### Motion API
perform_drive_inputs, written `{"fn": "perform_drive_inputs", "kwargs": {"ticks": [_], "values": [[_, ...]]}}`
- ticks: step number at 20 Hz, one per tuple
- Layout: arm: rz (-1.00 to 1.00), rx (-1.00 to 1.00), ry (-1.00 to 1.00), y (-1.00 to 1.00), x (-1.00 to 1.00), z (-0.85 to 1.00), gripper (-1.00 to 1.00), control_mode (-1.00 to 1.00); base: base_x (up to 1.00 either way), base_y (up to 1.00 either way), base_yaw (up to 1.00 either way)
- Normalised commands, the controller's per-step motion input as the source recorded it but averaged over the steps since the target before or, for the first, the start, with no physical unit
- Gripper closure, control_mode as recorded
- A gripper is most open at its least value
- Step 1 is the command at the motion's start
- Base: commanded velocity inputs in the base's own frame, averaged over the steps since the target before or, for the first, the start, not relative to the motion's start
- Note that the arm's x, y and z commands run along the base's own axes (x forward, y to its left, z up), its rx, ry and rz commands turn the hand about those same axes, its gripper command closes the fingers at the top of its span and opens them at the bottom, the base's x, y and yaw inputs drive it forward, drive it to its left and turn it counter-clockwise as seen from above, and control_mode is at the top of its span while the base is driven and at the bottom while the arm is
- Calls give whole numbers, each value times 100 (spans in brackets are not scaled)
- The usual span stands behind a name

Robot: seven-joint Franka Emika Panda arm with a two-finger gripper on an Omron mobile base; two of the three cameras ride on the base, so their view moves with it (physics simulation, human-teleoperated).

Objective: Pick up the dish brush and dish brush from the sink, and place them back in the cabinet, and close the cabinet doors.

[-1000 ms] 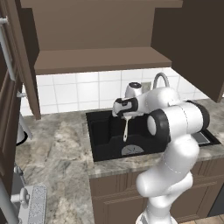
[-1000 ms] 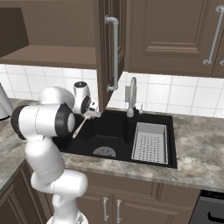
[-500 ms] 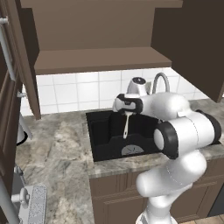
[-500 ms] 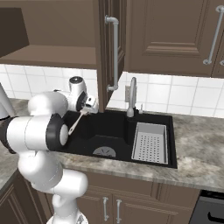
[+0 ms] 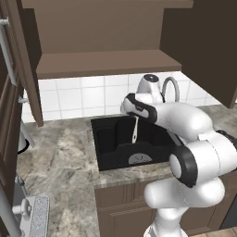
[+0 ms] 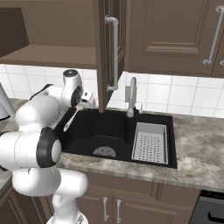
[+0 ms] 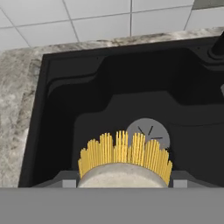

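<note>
1 whitish-handled dish brush (image 5: 134, 130) hangs over the left side of the black sink (image 5: 107, 148), clamped by its head end in the robot's gripper (image 5: 135, 114), whose 2 fingers are closed on it with the handle slanting down toward the basin. From the hand camera, the yellow-orange bristles fan out between the finger tips, above the round grey drain (image 7: 148, 131). Overhead, the wall cabinet (image 5: 106, 62) stands open, its door (image 6: 108, 52) swung out beside the curved faucet (image 6: 131, 96).
</note>
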Motion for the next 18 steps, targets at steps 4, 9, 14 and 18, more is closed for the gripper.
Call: {"fn": "perform_drive_inputs", "kwargs": {"ticks": [4, 9, 14, 18], "values": [[0, 0, -2, 6, -31, 49, 100, -100, 0, 0, 0], [0, 0, -1, 12, -31, 48, 100, -100, 0, 0, 0], [0, 0, 0, 19, -27, 46, 100, -100, 0, 0, 0], [1, 0, -5, 19, -21, 43, 100, -100, 0, 0, 0]]}}
